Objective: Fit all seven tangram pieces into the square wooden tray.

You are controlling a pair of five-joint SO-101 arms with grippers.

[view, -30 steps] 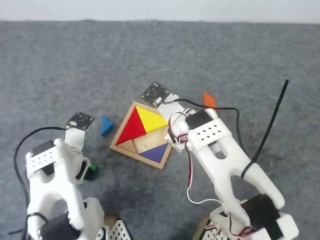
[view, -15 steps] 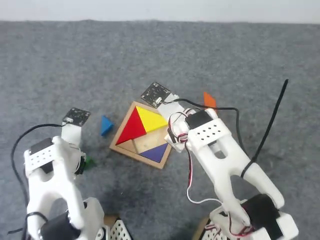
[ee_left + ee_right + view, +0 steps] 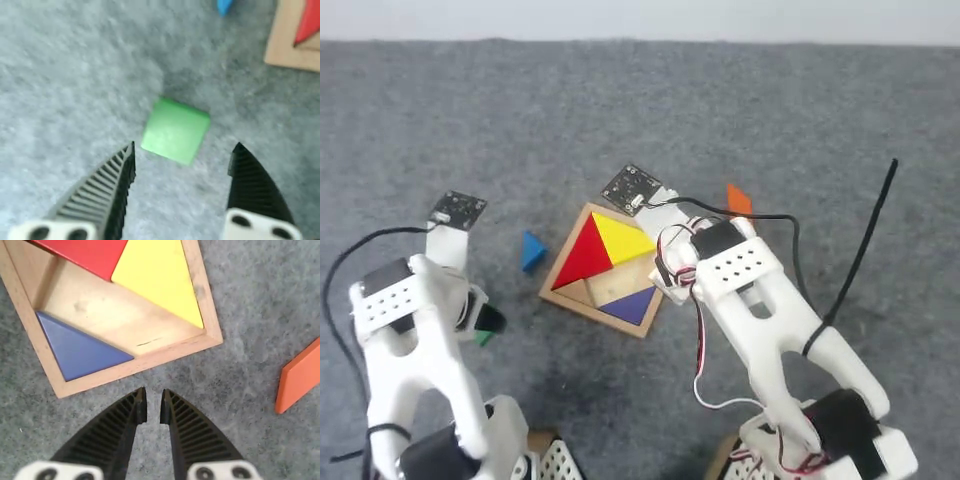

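Tray (image 3: 610,287) sits mid-desk (image 3: 770,110), holding red (image 3: 582,255), yellow (image 3: 620,238) and purple (image 3: 632,303) triangles, with bare wood between them. A small blue triangle (image 3: 531,249) lies just left of the tray, and an orange piece (image 3: 739,200) lies off its right corner. Green square (image 3: 175,131) lies flat on the desk by the left arm. Left claw (image 3: 184,146) is spread wide over the square and grips nothing. Right claw (image 3: 152,392) is nearly closed with a thin gap, empty, over the desk just outside the tray edge by the purple triangle.

The table is covered all over by a grey, felt-like cloth (image 3: 470,120), which is evenly lit and marked by soft shadows. Beyond its far edge a pale wall (image 3: 640,20) is seen.
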